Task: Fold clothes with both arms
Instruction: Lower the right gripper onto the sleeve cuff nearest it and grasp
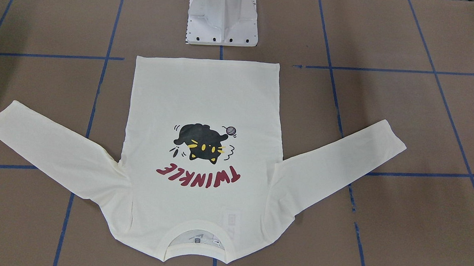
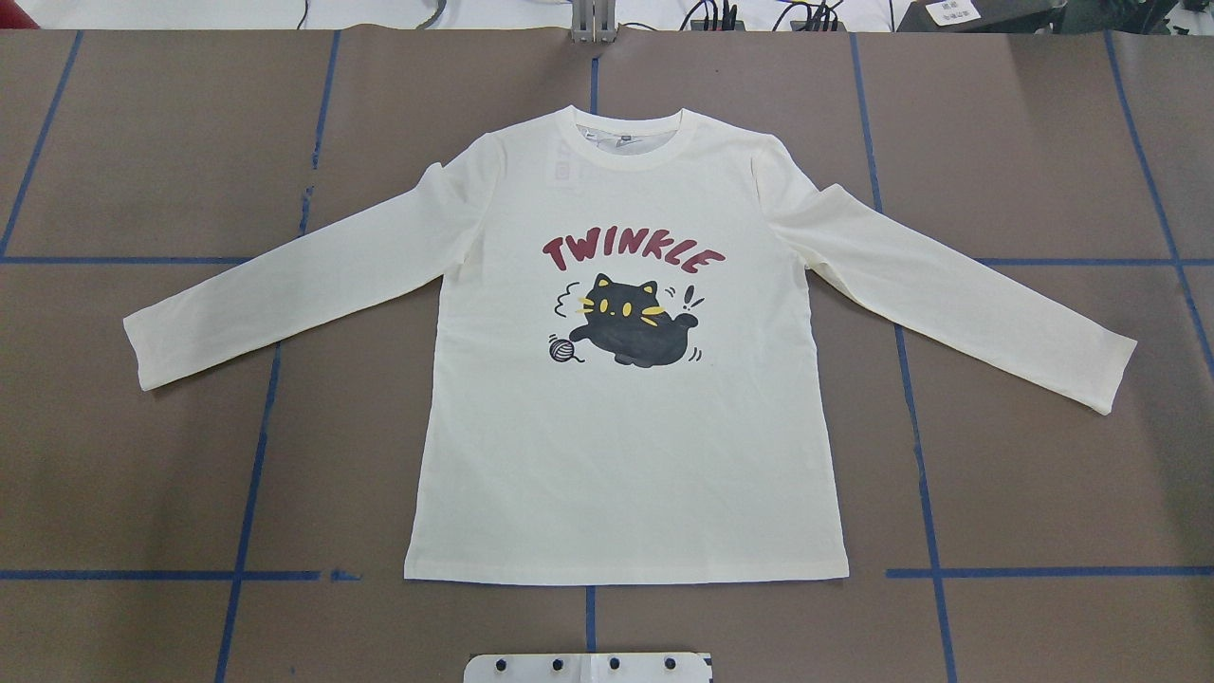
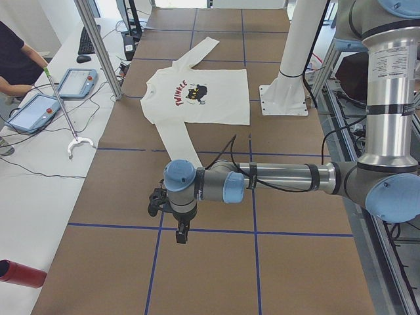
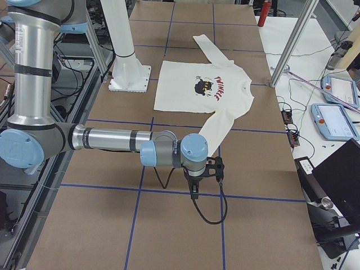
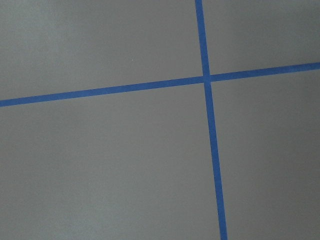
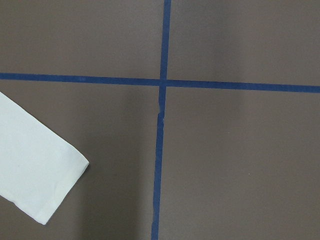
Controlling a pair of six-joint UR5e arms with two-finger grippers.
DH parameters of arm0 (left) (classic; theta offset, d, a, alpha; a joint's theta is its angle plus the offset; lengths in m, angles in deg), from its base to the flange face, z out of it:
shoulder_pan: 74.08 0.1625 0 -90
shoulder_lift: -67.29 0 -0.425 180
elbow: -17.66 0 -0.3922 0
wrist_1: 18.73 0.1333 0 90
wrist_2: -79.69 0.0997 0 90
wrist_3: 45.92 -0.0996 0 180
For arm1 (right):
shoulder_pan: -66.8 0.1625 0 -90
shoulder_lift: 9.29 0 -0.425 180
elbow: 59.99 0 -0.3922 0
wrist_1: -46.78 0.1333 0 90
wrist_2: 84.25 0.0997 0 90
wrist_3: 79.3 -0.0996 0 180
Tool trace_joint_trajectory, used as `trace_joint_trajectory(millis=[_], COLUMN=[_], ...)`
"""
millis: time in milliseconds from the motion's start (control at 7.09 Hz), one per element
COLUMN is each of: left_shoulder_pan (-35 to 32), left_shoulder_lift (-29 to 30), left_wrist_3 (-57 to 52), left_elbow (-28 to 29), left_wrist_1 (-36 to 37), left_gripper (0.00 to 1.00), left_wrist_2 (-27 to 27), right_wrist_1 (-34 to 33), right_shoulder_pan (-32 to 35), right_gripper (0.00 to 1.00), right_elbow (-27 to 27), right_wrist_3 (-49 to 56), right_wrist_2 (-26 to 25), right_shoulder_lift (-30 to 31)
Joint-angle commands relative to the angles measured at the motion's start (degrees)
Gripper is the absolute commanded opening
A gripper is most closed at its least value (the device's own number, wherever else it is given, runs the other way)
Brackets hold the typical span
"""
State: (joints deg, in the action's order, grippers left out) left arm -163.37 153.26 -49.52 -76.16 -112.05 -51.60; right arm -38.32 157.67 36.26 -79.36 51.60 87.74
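Observation:
The cream long-sleeved T-shirt (image 2: 626, 455) lies flat on the brown table, print side up, with both sleeves spread out. Its hem faces the robot base and its collar the far side. It also shows in the front-facing view (image 1: 206, 107). My left gripper (image 3: 180, 233) shows only in the left side view, pointing down above the table beyond the sleeve cuff. My right gripper (image 4: 194, 191) shows only in the right side view, past the other cuff (image 6: 35, 170). I cannot tell whether either gripper is open or shut. Neither touches the shirt.
The white pedestal base (image 1: 222, 18) stands just behind the shirt's hem. Blue tape lines (image 5: 207, 80) grid the table. Metal posts (image 3: 98, 46), tablets (image 3: 33, 111), a person's grabber stick (image 3: 62, 111) and a red cylinder (image 3: 20, 272) are along the operators' side.

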Motion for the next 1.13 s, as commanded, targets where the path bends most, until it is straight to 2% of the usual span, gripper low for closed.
trace_joint_trajectory(millis=[0, 282, 564, 705, 846, 987], left_shoulder_pan=[0.0, 0.0, 0.2, 0.4, 0.7, 1.0], left_shoulder_lift=[0.0, 0.9, 6.3, 7.3, 6.9, 7.2], left_wrist_3=[-0.3, -0.4, -0.5, -0.5, -0.5, -0.3], left_elbow=[0.1, -0.2, 0.7, 2.6, 5.5, 8.3], left_wrist_1=[-0.1, -0.5, -2.2, -7.6, -12.7, -13.8], left_gripper=[1.00, 1.00, 1.00, 1.00, 1.00, 1.00], left_wrist_2=[-0.2, -0.2, -0.1, -0.3, -2.2, -6.6], right_wrist_1=[0.1, 1.2, 4.8, 4.9, 5.8, 10.7], right_shoulder_pan=[0.0, 0.0, -0.3, -1.6, -5.8, -8.4], right_gripper=[1.00, 1.00, 1.00, 1.00, 1.00, 1.00], right_elbow=[0.4, 0.8, 1.7, 1.0, 0.8, -0.2], right_wrist_3=[0.0, 0.1, -5.2, -6.0, -7.9, -10.3], right_wrist_2=[0.2, 2.6, 6.2, 6.2, 5.2, 3.2], right_shoulder_lift=[0.0, -0.7, -3.6, -4.4, -4.4, -3.2])
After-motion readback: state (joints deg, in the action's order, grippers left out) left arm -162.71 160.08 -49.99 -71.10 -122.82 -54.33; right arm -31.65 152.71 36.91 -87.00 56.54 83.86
